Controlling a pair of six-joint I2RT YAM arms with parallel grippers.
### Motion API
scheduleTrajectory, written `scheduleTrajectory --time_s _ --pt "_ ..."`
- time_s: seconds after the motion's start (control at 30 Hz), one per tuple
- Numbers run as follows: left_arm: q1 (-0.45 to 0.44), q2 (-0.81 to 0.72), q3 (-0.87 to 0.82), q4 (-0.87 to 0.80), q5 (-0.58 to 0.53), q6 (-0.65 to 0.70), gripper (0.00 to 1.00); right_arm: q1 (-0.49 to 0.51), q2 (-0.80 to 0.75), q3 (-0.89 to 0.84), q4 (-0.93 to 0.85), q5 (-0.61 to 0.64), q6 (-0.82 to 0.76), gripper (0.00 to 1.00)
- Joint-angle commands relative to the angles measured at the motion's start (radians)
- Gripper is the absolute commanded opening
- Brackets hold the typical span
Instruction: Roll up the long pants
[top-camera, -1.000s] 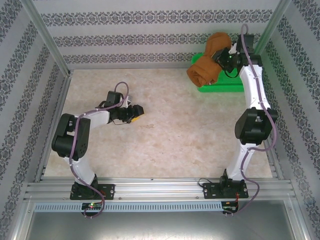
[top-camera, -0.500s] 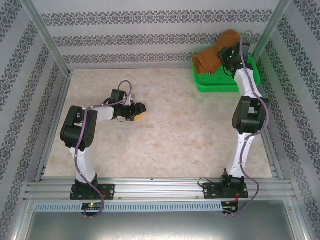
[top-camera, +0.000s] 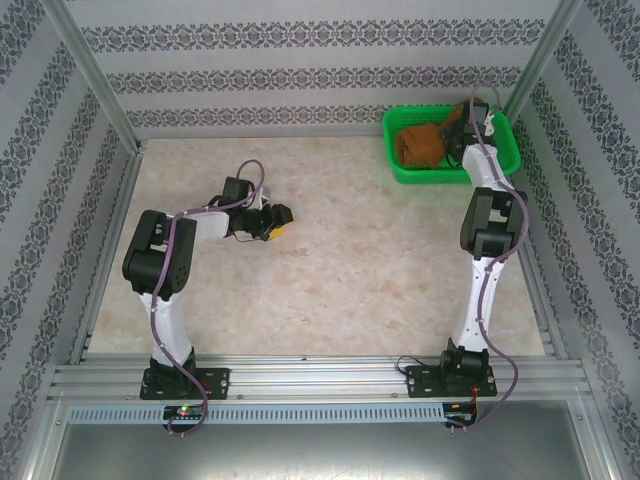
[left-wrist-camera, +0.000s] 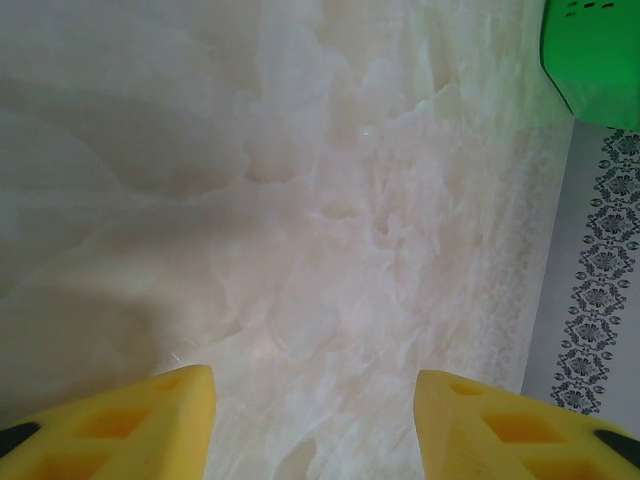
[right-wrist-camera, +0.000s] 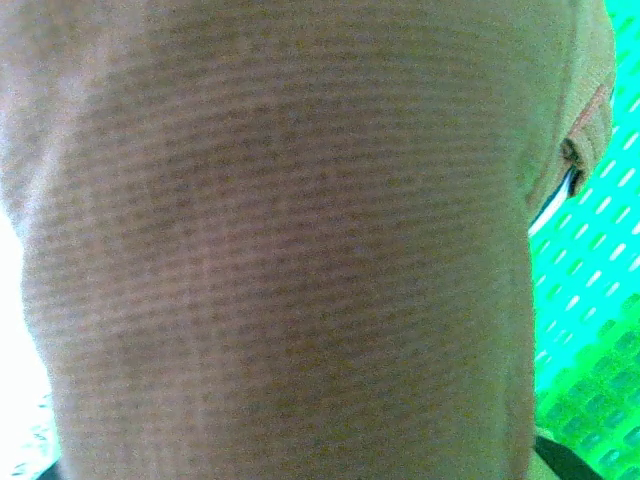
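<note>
**A:** Starting with the biggest thing, we see the pale marbled worktop (top-camera: 340, 260) spread under both arms.

**B:** We agree. The right arm (top-camera: 487, 220) stretches tall toward the far right corner. The left arm (top-camera: 160, 260) bends low over the left-centre of the worktop.

**A:** At that far right corner we find the green basket (top-camera: 440, 175), sitting on the worktop.

**B:** Inside it we see the long pants (top-camera: 420, 143), bundled into a rust-brown lump in the basket's left half. Seen from the right wrist, the ribbed weave sits very close, with the basket's green mesh at the right edge.

**A:** The right gripper (top-camera: 460, 130) is down at the bundle, touching it or just beside it. We cannot tell whether it is clenched or released.

**B:** The left gripper (left-wrist-camera: 313, 385) hangs above bare worktop, well apart from the basket. Its yellow fingers (left-wrist-camera: 150, 420) are spread, grasping nothing.
</note>
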Motion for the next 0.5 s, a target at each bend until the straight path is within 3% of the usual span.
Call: scheduleTrajectory --time_s 0.0,0.03,0.13,0.27,0.4,0.43,0.47 --pt "-0.011 -0.042 0.012 -0.050 -0.021 0.020 0.56 -0.001 0.026 0.156 -0.052 0.036 0.036 0.93" --pt "-0.011 -0.045 0.013 -0.051 -0.024 0.024 0.56 -0.001 0.039 0.208 -0.123 0.052 0.036 0.98" --pt "-0.011 -0.057 0.013 -0.051 -0.040 0.029 0.59 -0.001 0.035 0.250 -0.235 0.104 0.028 0.98" --pt "-0.011 -0.078 0.023 -0.053 -0.054 0.048 0.62 0.006 -0.068 0.142 -0.223 0.157 -0.015 0.98" --pt "-0.011 -0.139 0.026 -0.071 -0.115 0.092 0.65 0.060 -0.196 0.028 -0.187 0.161 -0.166 0.98" --pt "-0.012 -0.164 0.014 -0.062 -0.137 0.103 0.74 0.085 -0.234 -0.001 -0.176 0.148 -0.226 0.98" --pt "-0.012 -0.184 0.007 -0.061 -0.160 0.117 0.93 0.113 -0.267 -0.030 -0.171 0.150 -0.282 0.98"
